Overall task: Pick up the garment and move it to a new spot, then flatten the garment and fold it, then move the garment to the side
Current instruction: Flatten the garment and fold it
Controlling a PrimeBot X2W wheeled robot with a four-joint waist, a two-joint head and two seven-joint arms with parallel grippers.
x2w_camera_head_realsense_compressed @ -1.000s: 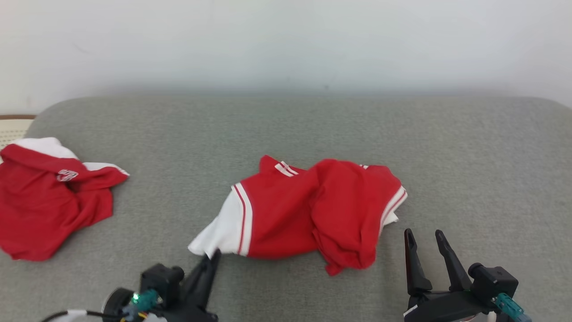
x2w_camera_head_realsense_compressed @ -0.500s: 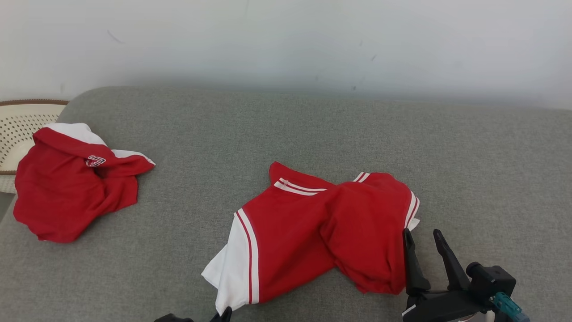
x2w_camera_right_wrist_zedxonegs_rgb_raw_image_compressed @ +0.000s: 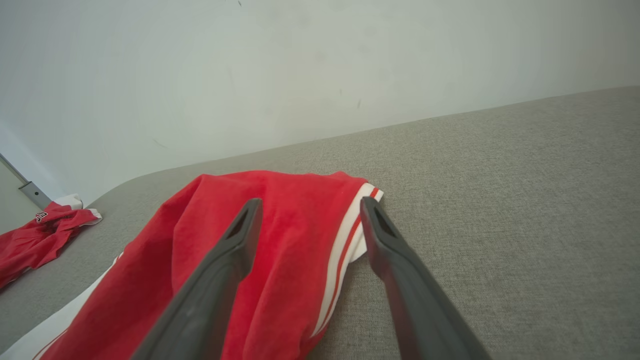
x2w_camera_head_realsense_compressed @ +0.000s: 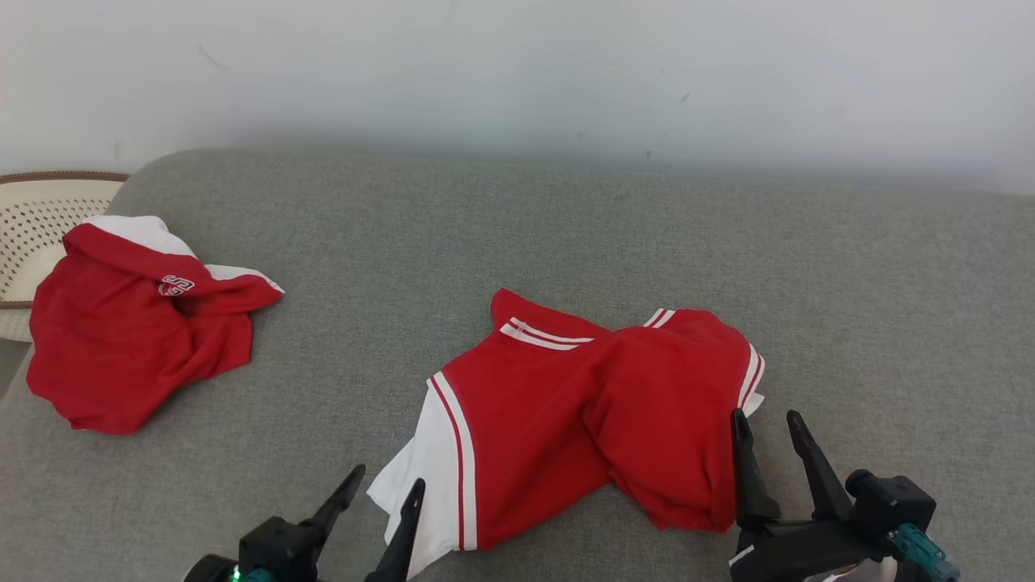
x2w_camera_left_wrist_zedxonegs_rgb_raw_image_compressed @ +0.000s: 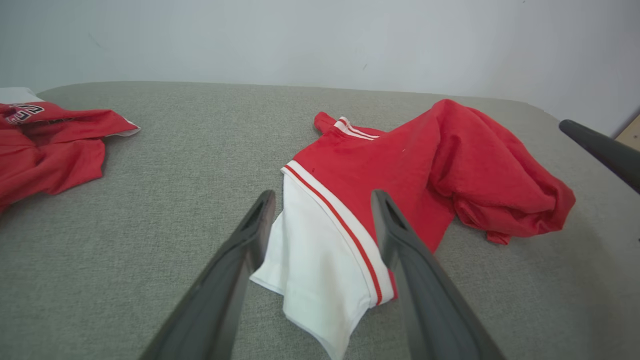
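Garment freshly released. Left pincer apart now and holding nothing; a second back, pinched together on the corner of the white sleeve. That corner lying slack right at the fingertips, partly between them, flat on the bench. Beyond the sleeve, away from the pincer: a red-and-white stripe, then the red body, bunched into a thick fold over toward the right pincer. Right pincer apart too, same as a second back, empty, fingertips just at the near edge of the bunched cloth by the striped hem.

Judged from this: drag to the new spot finished, carrying step done, flattening next. Right half still crumpled, so plenty left: spread, fold, set aside. Probably calls for a grip on each side to pull the bunch out.

Further out, well off to the left of the left pincer: a second red garment, heaped against a cream perforated basket at the bench's edge. Bench grey, woven cover, rounded far corner. Behind it, a plain pale wall with faint scuffs. Head view shifted too, so part of the cloth's apparent slide down to the camera.
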